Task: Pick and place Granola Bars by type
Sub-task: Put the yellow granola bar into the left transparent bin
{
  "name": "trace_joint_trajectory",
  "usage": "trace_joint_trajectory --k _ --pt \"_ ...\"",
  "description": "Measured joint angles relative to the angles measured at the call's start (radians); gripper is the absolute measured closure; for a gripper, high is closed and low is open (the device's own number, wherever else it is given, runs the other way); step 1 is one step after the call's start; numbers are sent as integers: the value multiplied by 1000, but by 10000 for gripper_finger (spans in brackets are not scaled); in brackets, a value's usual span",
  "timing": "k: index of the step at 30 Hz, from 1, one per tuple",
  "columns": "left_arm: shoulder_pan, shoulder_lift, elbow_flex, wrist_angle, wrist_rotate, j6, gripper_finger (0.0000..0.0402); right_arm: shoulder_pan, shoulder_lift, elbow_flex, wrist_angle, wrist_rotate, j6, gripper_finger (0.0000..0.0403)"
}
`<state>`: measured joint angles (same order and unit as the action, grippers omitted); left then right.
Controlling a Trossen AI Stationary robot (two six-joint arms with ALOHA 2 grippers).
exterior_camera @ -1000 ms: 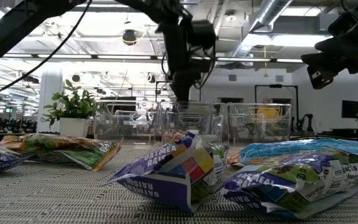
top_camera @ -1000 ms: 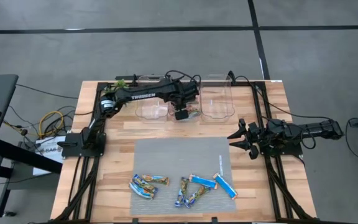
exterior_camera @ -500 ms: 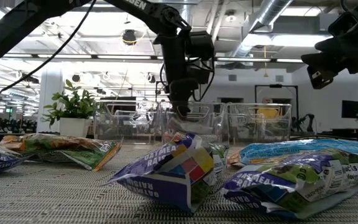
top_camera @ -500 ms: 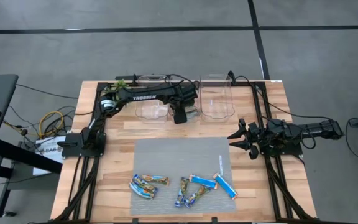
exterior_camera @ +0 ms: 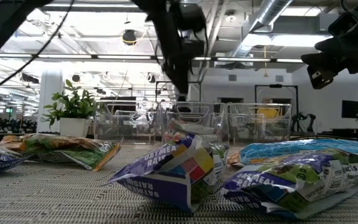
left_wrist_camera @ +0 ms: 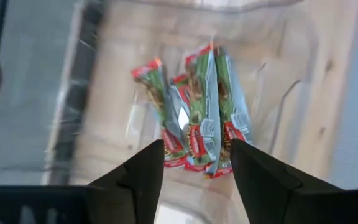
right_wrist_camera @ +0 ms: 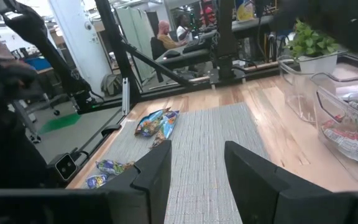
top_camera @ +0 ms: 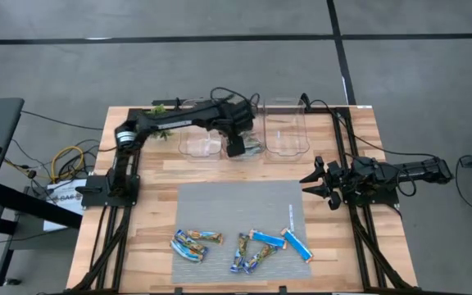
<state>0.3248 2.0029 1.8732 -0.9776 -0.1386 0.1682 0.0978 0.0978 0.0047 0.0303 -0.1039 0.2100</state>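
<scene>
The left hand (top_camera: 235,147) hangs over the middle clear bin (top_camera: 249,152) at the far side of the desk (top_camera: 150,197), its fingers spread apart with nothing between them. Looking past them in its wrist camera, a small stack of red-and-green bars (left_wrist_camera: 197,112) lies on the bin floor right beneath, side by side, long axes roughly parallel and running away from the fingers. That bin looks served, so I'd judge the drop there done.

What counts for the next reach is where the rest lie. The loose bars (top_camera: 242,246) are scattered along the near edge of the grey mat (top_camera: 236,205), well apart from the left hand and straight toward the near side from it. The right hand (top_camera: 321,182) waits at the right edge of the desk, fingers parted and empty, pointing left across the mat; it stands nearer to the two bright blue bars (top_camera: 287,241) at the right end of the scatter, which lie end to end, slanting from far-left to near-right. The group at the left end (top_camera: 193,242) lies mostly left to right, closer to the left arm's side. The middle cluster (top_camera: 247,254) overlaps at angles, and I can't tell which bar is on top.

Two more clear bins, left (top_camera: 198,139) and right (top_camera: 285,131), flank the middle one.
</scene>
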Motion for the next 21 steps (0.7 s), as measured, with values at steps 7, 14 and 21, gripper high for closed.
trace_joint_trajectory --k 7,14,21 --pt "-62 -184 0 -59 14 -34 228 0 0 0 0 0 0 259" --pt "-204 -304 0 -135 152 -15 228 0 0 0 0 0 0 262" --pt "-415 -364 0 -328 268 90 229 0 0 0 0 0 0 259"
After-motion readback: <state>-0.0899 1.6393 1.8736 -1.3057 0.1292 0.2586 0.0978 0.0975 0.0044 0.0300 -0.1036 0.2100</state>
